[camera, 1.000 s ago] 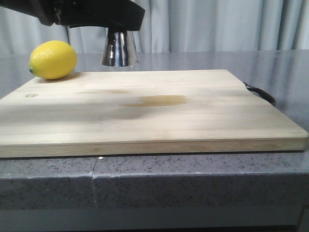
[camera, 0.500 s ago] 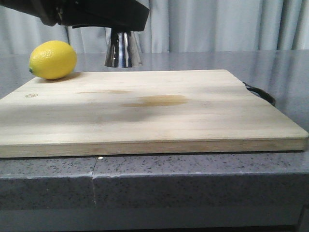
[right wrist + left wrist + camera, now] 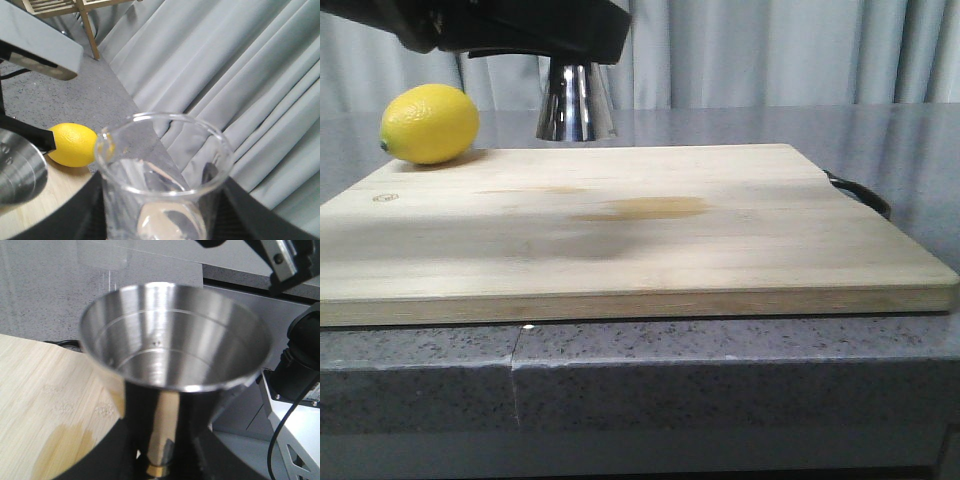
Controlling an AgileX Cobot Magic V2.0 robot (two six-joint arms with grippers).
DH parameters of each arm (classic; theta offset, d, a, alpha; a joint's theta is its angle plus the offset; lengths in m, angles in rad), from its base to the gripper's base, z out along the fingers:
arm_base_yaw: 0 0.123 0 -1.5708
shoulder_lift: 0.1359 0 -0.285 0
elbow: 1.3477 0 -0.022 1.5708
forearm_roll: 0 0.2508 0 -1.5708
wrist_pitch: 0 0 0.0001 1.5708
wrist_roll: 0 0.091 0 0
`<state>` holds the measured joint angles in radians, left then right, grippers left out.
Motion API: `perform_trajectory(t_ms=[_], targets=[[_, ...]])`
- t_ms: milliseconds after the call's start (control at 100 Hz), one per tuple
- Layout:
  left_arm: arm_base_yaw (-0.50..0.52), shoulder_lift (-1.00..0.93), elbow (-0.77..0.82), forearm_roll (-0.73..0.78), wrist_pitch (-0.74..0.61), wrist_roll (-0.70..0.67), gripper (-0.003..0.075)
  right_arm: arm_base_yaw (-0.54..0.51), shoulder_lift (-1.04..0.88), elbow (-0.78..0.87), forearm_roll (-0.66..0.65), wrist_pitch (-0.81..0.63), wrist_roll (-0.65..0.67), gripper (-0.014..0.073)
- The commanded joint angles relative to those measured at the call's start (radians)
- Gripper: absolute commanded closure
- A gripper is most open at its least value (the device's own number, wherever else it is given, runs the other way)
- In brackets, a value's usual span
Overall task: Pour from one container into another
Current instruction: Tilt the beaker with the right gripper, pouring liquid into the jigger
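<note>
Drifting slightly right above the wooden board, the shiny steel hourglass jigger sits clamped in the left hand while the right hand grips the clear glass beaker, risking spillage if misaligned.

**Soft, even light; close objects blurred**

Diffuse light falls from above, casting a broad soft shadow across the cutting board. The jigger carries bright streaked reflections and looks slightly soft. The beaker is blurred near the lens, while the lemon stays sharper.
</note>
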<state>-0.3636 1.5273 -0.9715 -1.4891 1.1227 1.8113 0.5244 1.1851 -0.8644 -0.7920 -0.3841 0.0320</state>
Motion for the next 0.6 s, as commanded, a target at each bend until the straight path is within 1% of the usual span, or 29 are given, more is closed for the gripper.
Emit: perform_trajectory(t_ms=[0,90,320,490,590], targets=[[-0.011,-0.044,-0.029,-0.070,0.061,-0.013,0.0740,0.001,-0.031,-0.037,-0.004,-0.076,-0.003,0.0508],[-0.011,-0.044,-0.029,-0.070,0.085,-0.013,0.0740,0.001,-0.031,-0.037,-0.036,-0.086,-0.003,0.0508],[-0.016,-0.044,-0.029,-0.069,0.120,-0.013,0.0740,0.001,-0.030,-0.037,-0.038,-0.091,-0.003,0.0508],[-0.047,-0.044,-0.029,-0.069,0.074,-0.013,0.0740,0.001,-0.028,-0.037,-0.038,-0.099,-0.003,0.0508],[-0.049,-0.044,-0.029,-0.069,0.055,-0.013,0.0740,0.001,-0.026,-0.037,-0.040,-0.099,-0.003,0.0508]])
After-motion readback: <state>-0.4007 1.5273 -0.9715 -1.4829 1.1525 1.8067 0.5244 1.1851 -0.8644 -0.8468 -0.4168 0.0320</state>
